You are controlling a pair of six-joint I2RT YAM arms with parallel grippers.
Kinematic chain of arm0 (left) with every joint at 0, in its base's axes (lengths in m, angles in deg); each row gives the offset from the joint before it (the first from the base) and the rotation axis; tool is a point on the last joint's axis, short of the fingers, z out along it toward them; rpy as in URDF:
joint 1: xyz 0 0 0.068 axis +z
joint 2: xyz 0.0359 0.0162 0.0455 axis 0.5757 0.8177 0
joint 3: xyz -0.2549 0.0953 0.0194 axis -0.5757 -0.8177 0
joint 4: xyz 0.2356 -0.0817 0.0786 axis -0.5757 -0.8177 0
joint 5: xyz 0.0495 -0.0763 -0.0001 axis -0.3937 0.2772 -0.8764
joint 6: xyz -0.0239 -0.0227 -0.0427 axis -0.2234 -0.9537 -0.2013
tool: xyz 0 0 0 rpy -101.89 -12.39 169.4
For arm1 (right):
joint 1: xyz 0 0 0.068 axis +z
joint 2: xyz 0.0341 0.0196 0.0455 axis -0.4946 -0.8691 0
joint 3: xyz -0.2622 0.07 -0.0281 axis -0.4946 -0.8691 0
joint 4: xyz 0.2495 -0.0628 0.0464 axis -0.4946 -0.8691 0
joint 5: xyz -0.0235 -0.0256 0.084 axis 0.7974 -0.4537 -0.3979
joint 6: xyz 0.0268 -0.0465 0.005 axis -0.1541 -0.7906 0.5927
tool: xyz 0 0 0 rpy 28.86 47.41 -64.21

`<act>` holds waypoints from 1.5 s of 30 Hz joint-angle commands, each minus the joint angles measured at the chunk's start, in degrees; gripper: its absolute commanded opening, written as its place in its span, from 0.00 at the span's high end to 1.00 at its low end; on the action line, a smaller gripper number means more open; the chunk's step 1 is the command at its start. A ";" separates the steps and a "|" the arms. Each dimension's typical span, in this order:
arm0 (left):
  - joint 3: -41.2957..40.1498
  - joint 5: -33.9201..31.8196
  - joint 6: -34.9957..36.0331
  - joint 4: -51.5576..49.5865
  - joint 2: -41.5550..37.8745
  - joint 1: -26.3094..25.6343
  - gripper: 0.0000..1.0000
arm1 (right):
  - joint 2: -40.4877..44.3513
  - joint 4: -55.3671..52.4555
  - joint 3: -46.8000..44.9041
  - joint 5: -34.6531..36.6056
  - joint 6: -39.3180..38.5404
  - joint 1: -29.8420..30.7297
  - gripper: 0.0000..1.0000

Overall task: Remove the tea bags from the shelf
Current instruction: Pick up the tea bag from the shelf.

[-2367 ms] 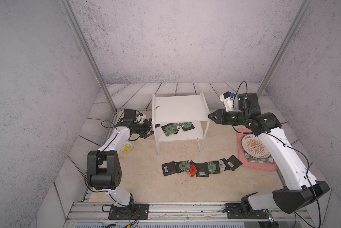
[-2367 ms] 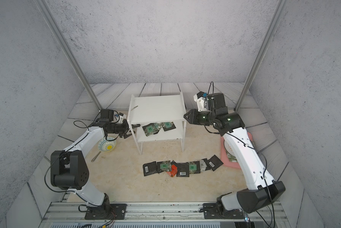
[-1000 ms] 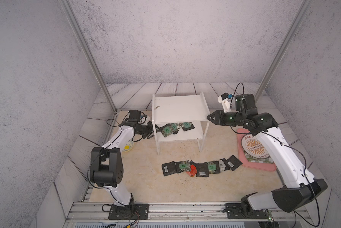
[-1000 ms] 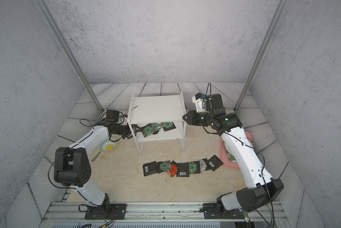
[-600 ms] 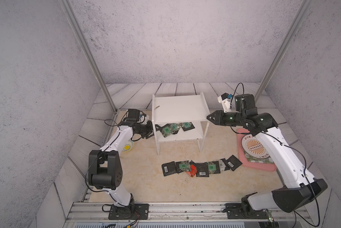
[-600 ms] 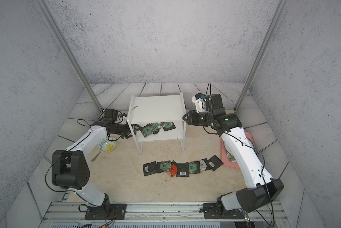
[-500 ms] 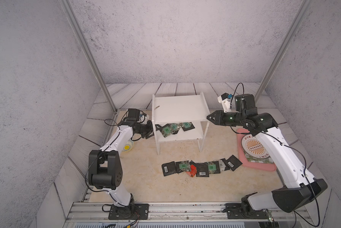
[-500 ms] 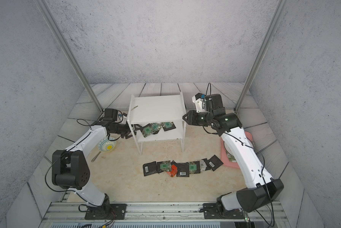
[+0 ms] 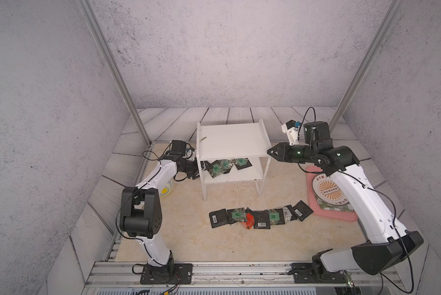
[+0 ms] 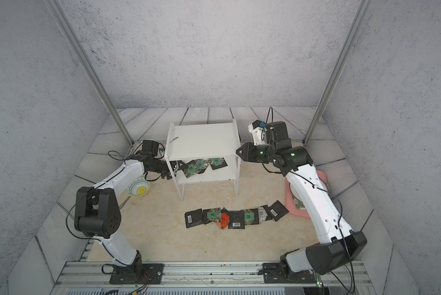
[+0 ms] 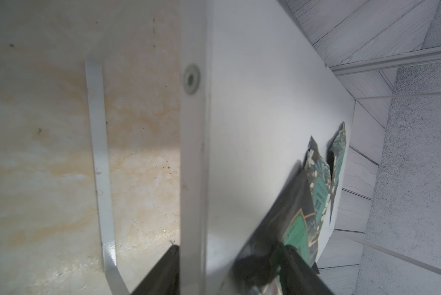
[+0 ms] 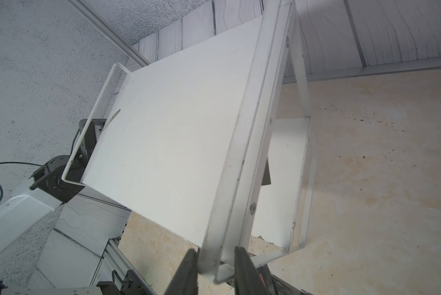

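Observation:
The white shelf [image 9: 232, 139] [image 10: 204, 139] stands mid-table. Three tea bags [image 9: 225, 165] [image 10: 201, 164], black with green labels, lie on its lower board [image 11: 252, 102], where they show as tea bags [image 11: 319, 184]. My left gripper [image 9: 201, 167] [image 10: 174, 166] [image 11: 229, 252] reaches in from the shelf's left side. It is open, its jaws astride the side post, and the nearest bag's corner lies by one finger. My right gripper [image 9: 269, 152] [image 10: 237, 152] [image 12: 215, 251] is shut on the shelf's right top rim [image 12: 242, 178]. Several more tea bags [image 9: 261, 217] [image 10: 236, 217], one of them red-orange [image 9: 249, 221], lie in a row on the table.
A pink tray [image 9: 334, 215] with a patterned plate [image 9: 328, 190] sits at the right under my right arm. A small bowl [image 9: 166, 190] [image 10: 138, 189] rests left of the shelf under my left arm. A thin stick [image 9: 202, 139] lies on the top board.
My left wrist has shifted closer to the shelf's left side and its jaws have narrowed around the post. The right gripper keeps its hold on the rim.

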 commanded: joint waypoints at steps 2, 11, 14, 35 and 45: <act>-1.09 -0.49 1.12 -0.40 -1.64 0.72 0.42 | -0.12 0.95 -1.22 0.15 0.14 0.19 0.72; -4.95 -1.91 2.12 -1.15 -4.99 3.50 0.51 | 0.31 1.23 -1.85 0.50 0.30 0.22 0.72; -5.40 -2.35 2.00 -1.02 -5.89 3.81 0.54 | 0.32 1.42 -2.10 0.58 0.32 0.14 0.72; -1.62 -0.17 0.68 -1.24 -7.28 4.60 0.47 | 0.59 2.66 -3.44 0.14 0.85 0.20 0.71; 1.54 -0.16 1.08 -1.45 -1.49 1.72 0.38 | 0.66 2.87 -3.48 0.14 1.02 0.20 0.71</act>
